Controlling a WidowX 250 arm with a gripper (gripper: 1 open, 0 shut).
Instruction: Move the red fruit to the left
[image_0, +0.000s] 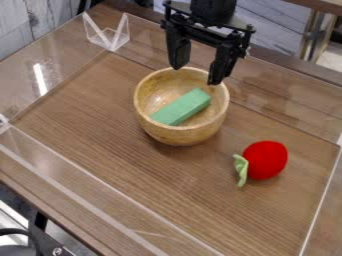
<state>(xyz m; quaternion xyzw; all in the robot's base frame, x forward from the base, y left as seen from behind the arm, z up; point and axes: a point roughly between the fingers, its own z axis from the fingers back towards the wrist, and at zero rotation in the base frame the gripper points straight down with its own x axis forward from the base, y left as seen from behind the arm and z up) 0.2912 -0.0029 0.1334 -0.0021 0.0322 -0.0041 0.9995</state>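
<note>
The red fruit (265, 160) lies on the wooden table at the right, a small bright-red ball with green leaves at its left end. My gripper (198, 68) hangs pointing down above the far rim of the wooden bowl (147, 122), well up and left of the fruit. Its two black fingers stand wide apart and open, with nothing between them. A green block (182, 106) rests inside the bowl.
A clear plastic wall (80, 205) rims the table at the front and left. A small clear bracket (107, 35) stands at the back left. Bare wood lies left of the bowl and in front of it.
</note>
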